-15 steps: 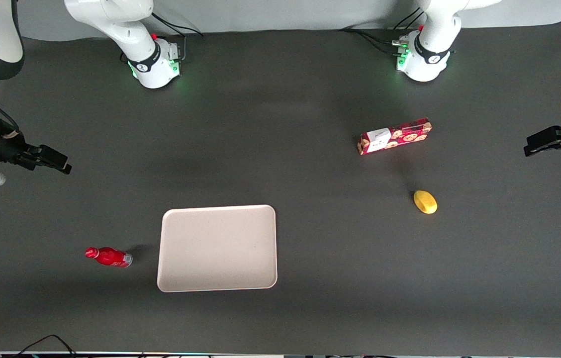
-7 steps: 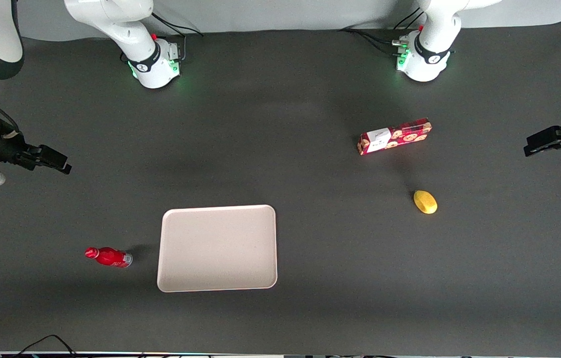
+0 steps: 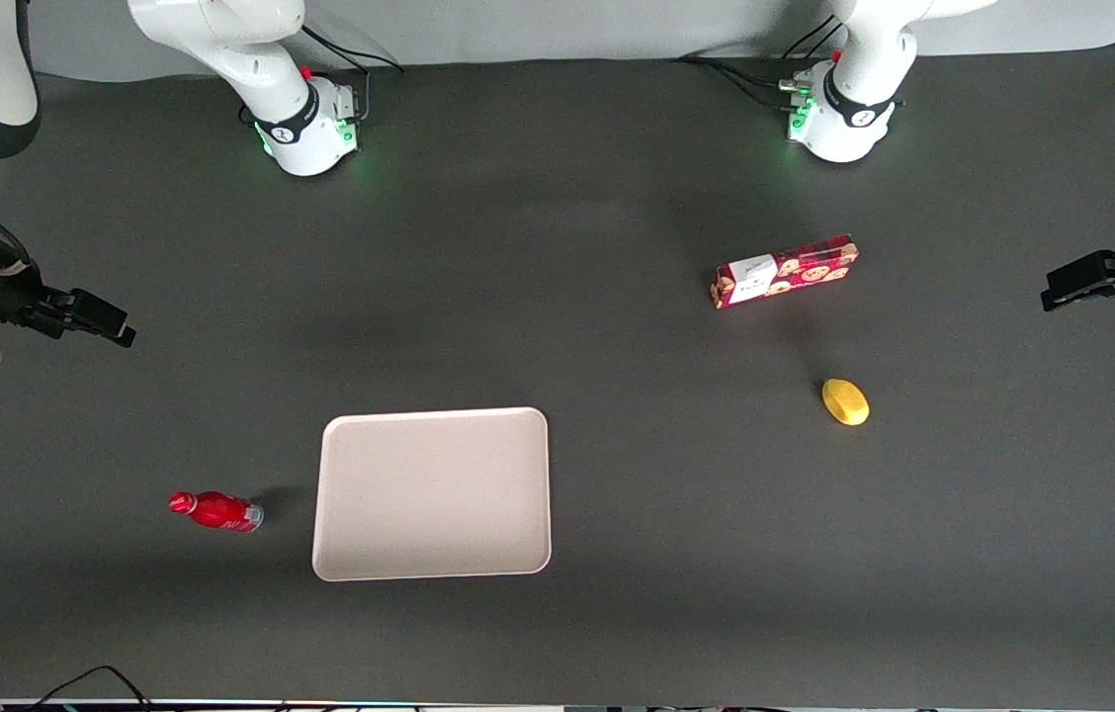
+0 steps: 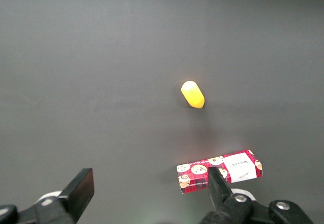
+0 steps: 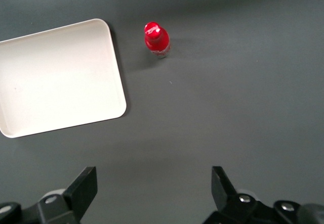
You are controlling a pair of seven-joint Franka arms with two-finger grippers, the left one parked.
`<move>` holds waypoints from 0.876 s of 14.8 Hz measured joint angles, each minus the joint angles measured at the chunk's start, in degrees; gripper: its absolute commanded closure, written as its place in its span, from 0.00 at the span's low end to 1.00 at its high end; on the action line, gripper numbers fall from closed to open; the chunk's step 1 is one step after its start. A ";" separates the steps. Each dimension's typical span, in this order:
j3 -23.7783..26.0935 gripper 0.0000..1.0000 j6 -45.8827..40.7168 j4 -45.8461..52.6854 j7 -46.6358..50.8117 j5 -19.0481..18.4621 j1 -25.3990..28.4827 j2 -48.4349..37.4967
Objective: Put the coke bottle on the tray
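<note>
The coke bottle, small and all red with a red cap, stands on the dark table beside the tray, toward the working arm's end. The tray is a large, flat, pale beige rectangle with nothing on it. My right gripper hangs above the table, farther from the front camera than the bottle and well apart from it. Its fingers are open and hold nothing. In the right wrist view the open gripper frames bare table, with the bottle and the tray ahead of it.
A flat red cookie box and a yellow lemon-like object lie toward the parked arm's end of the table. Both also show in the left wrist view, the box and the yellow object.
My right gripper has drifted slightly toward the working arm's end of the table. The bottle, tray and other objects have not moved.
</note>
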 measured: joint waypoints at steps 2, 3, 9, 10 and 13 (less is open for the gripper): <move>-0.02 0.00 -0.03 0.01 -0.01 -0.03 -0.66 -0.01; -0.03 0.00 -0.10 0.01 -0.01 -0.06 -0.77 -0.01; -0.05 0.00 0.65 -0.02 -3.27 -3.57 -0.86 1.30; -0.15 0.00 1.99 -0.04 -3.94 -3.61 -1.03 2.22; -1.45 0.00 8.12 -0.08 -7.84 -2.44 -1.81 6.53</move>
